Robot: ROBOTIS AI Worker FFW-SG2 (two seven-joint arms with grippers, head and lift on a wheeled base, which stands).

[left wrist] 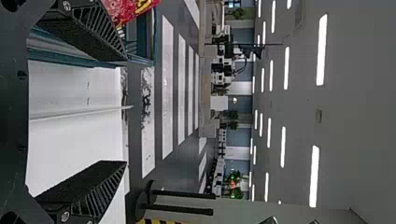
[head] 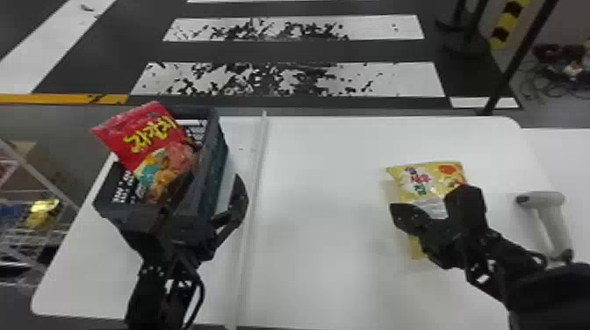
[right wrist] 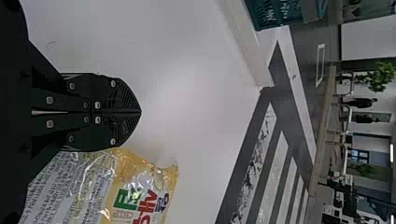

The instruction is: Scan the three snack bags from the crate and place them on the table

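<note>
Black and angular, the left tool (head: 213, 175) hung at the crate's near right side; its fingers stood wide apart and gripped nothing, one over the crate and the other out above the white counter (head: 325, 263); the right tool (head: 432, 197) was over near the yellow snack bag (head: 415, 175), and I could not tell how far open it was, or whether it had hold of anything. The yellow bag lay flat on the counter; the pale handheld scanner (head: 544, 202) was to the right of it, well apart; a thin raised strip (head: 257, 175) ran across the counter between the yellow bag and the crate. The dark crate (head: 215, 162) sat on the left part of the counter; a red snack bag (head: 145, 131) leaned in it, tilted, its top sticking up past the rim. Farther off, beyond the counter, the dark floor (head: 285, 52) had worn white stripes; a black pole (head: 516, 63) rose at the right.
</note>
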